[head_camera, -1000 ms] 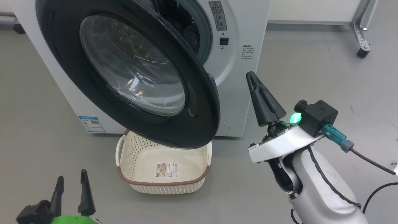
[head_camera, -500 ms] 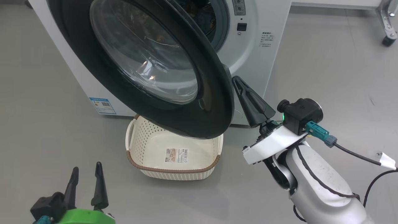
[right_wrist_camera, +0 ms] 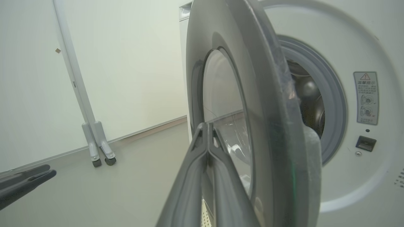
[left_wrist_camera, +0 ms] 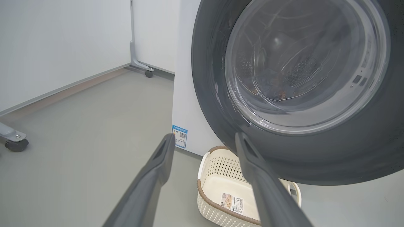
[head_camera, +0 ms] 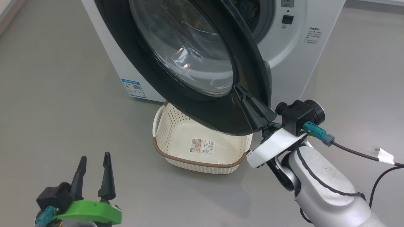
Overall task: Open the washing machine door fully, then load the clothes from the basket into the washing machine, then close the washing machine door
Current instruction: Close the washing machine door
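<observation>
Grey floor (head_camera: 63, 78). Head view: washing machine (head_camera: 315, 56) at 12 o'clock, washing machine door (head_camera: 195, 104) part open, basket (head_camera: 202, 164) under its rim. I see clothes (head_camera: 249, 8) in the drum. Right gripper (head_camera: 236, 88) at 3 o'clock, fingers pressed together, empty, tips at the door rim. Left gripper (head_camera: 95, 156) at 7 o'clock, fingers spread, empty.

Right claw (right_wrist_camera: 207, 126) fingers pressed together, tips before outer face of washing machine door (right_wrist_camera: 274, 132). Door ajar, seen edge-on. Grey gasket (right_wrist_camera: 336, 104), dark drum (right_wrist_camera: 311, 104) beyond. Left claw (right_wrist_camera: 25, 183) lower left.
</observation>
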Tool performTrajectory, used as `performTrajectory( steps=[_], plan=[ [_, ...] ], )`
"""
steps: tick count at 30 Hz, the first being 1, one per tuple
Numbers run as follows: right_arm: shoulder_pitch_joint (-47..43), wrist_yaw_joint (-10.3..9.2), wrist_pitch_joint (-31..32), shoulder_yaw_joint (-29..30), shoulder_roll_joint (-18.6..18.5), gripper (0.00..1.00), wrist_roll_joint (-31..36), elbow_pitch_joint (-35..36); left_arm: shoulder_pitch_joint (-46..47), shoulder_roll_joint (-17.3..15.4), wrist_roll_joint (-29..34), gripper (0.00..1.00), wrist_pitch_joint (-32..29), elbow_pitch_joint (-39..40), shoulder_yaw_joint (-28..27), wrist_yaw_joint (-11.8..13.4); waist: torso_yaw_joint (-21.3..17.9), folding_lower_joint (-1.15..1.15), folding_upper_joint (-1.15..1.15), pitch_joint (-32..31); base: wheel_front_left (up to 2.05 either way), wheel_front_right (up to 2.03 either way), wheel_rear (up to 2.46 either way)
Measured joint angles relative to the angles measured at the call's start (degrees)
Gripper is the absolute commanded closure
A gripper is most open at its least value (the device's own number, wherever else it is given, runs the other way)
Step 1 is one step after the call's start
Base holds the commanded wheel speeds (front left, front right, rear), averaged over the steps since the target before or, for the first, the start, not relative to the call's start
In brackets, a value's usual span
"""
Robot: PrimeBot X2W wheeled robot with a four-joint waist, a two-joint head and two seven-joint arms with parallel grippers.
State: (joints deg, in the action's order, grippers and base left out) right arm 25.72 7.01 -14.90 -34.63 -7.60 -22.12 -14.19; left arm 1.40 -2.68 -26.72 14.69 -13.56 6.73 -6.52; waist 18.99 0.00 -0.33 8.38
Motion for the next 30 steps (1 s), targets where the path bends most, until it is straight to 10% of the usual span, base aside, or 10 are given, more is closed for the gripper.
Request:
performTrajectory(
  steps=[30],
  plan=[
    [5.75, 0.45, 0.0, 3.27, -1.49, 1.0, -0.48, -4.38, 0.12, 0.31, -1.68, 0.0, 0.0, 0.58, -1.59, -0.31, 0.68, 0.0, 0.0, 4.6, 0.0, 0.0, 0.0]
  ],
)
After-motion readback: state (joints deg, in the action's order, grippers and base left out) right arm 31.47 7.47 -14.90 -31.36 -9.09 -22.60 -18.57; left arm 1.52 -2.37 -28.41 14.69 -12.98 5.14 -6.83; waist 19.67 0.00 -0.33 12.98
